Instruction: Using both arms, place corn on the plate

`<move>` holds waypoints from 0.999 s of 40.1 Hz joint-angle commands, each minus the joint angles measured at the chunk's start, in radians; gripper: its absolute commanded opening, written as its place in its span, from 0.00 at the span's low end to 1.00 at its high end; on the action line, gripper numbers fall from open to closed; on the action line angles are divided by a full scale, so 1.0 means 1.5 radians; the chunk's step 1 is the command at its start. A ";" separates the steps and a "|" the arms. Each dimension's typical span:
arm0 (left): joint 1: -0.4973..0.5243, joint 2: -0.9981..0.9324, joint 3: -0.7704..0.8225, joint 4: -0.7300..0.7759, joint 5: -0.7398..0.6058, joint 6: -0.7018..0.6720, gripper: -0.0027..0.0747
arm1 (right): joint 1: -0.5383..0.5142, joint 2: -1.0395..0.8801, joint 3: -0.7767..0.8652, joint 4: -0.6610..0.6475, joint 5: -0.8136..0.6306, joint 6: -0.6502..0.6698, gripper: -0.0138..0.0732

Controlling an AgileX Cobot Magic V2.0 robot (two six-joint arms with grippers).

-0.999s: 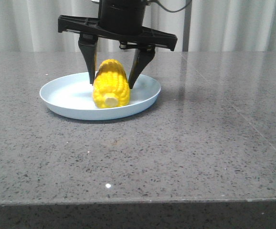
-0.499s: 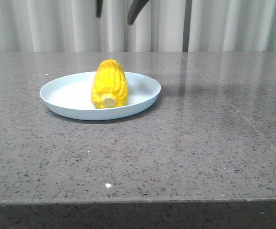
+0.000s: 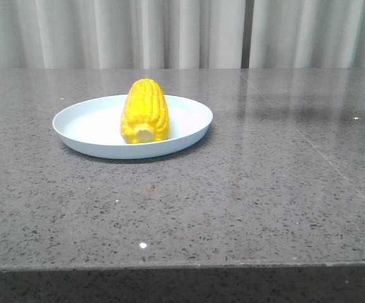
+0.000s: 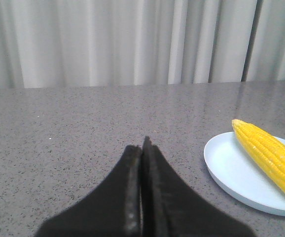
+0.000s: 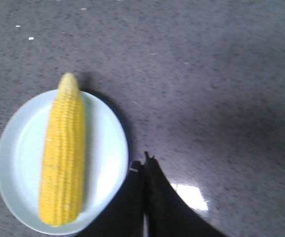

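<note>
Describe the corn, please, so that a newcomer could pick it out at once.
On the grey speckled table sits a pale blue plate, left of centre. The corn lies on it, stub end toward the camera: the only bright yellow thing here.

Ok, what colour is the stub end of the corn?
Pale cream-yellow, lighter than the bright yellow kernels; the corn's stub shows best in the front view.

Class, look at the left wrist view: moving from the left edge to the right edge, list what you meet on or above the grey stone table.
Closed black left pincer → near rim of the round pale-blue plate → bright yellow corn cob lying on that plate.
</note>
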 commanded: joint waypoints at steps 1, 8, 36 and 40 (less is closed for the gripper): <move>-0.003 0.007 -0.017 -0.002 -0.055 0.000 0.01 | -0.052 -0.096 0.068 -0.008 0.048 -0.041 0.09; -0.003 0.007 -0.017 -0.002 -0.055 0.000 0.01 | -0.156 -0.218 0.239 -0.009 -0.019 -0.088 0.09; -0.003 0.007 -0.017 -0.002 -0.055 0.000 0.01 | -0.239 -0.769 0.844 -0.015 -0.462 -0.267 0.09; -0.003 0.007 -0.017 -0.002 -0.055 0.000 0.01 | -0.239 -0.844 0.915 -0.015 -0.492 -0.267 0.09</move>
